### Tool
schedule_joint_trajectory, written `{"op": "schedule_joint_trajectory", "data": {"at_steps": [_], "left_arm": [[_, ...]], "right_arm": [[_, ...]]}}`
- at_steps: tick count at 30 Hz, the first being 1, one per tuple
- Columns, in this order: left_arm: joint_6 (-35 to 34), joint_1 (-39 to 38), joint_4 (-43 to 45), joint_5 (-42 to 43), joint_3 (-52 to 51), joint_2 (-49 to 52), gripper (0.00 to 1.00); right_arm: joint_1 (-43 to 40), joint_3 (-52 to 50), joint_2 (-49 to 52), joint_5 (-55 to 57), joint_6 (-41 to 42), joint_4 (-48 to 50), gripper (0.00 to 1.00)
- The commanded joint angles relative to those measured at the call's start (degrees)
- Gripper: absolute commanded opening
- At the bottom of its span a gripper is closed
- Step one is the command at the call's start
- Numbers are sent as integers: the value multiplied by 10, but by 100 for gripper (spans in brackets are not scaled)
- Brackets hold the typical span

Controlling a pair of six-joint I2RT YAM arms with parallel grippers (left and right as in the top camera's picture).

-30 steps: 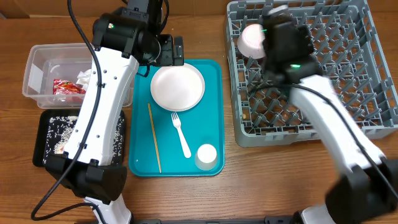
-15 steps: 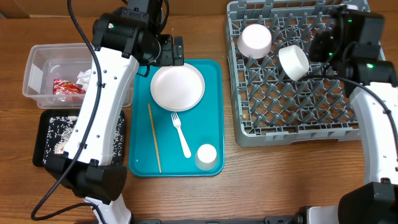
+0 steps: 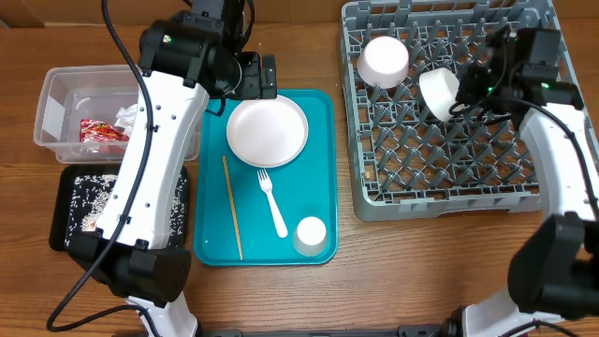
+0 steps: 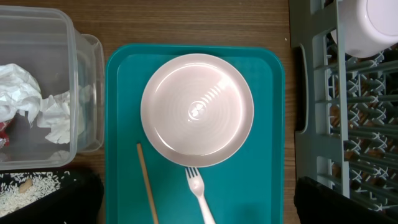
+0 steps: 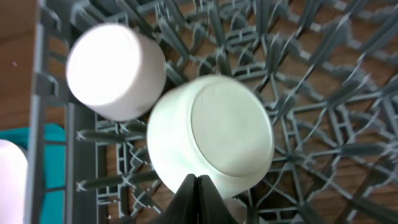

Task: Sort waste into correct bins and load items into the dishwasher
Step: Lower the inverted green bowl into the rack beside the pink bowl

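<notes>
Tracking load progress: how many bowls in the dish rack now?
2. One bowl upside down in the dish rack's far-left corner; the other bowl tilted just right of it. The right arm covers part of the rack.

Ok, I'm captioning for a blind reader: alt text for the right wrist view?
A white bowl, base showing, sits mid-frame in the grey dish rack, a second bowl upper left. The right gripper, shut, points at the first bowl's near edge.
</notes>
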Motion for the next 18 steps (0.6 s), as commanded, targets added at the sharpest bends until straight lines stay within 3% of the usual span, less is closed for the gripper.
{"op": "schedule_joint_trajectory", "data": {"at_steps": [1,9,18], "left_arm": [[8,-3,1,-8,10,1,100],[8,-3,1,-8,10,1,100],[8,-3,1,-8,10,1,100]], "right_arm": [[0,2,16,-28,7,-2,4],[2,2,21,-71,6,-5,4],[2,2,22,7,7,10,4]]}}
